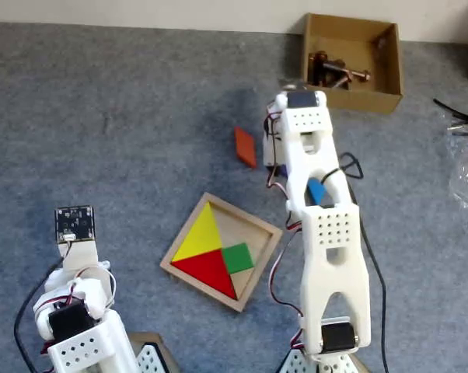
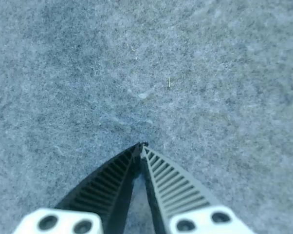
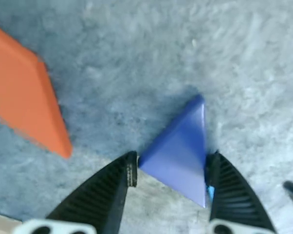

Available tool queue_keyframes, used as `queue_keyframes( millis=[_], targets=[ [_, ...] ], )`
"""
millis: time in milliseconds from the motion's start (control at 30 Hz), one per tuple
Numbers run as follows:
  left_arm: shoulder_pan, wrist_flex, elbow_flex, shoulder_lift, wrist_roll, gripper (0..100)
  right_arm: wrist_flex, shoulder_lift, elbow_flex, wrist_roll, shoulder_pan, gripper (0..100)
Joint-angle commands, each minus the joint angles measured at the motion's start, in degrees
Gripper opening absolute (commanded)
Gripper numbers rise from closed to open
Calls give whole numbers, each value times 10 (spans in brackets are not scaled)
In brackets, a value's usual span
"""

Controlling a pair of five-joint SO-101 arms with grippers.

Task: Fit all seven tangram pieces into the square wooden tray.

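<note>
Toward the table's far edge, beyond the square wooden tray (image 1: 239, 224), the right gripper (image 3: 171, 168) pinches the dark blue triangular piece (image 3: 178, 146) between its fingers (image 3: 112, 190); the left gripper (image 2: 142, 146) has its fingers pressed together.

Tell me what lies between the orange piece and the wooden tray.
Bare grey carpet, as the high view shows: no other piece sits between the orange piece and the wooden tray.

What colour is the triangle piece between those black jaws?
The triangle is dark blue; the right wrist view shows it best.
</note>
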Motion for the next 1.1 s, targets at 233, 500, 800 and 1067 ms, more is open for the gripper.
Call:
queue_keyframes(
  millis=[233,500,800,1067],
  targets=[
    [8,5,12,-3,5,5,-15,-14,-14,-23,0,221],
    [8,5,12,-3,5,5,-15,-14,-10,-25,0,210],
    [8,5,12,-3,5,5,-15,-14,-9,-26,0,119],
    [8,5,12,-3,5,5,-10,-18,-14,-20,0,118]
  ],
)
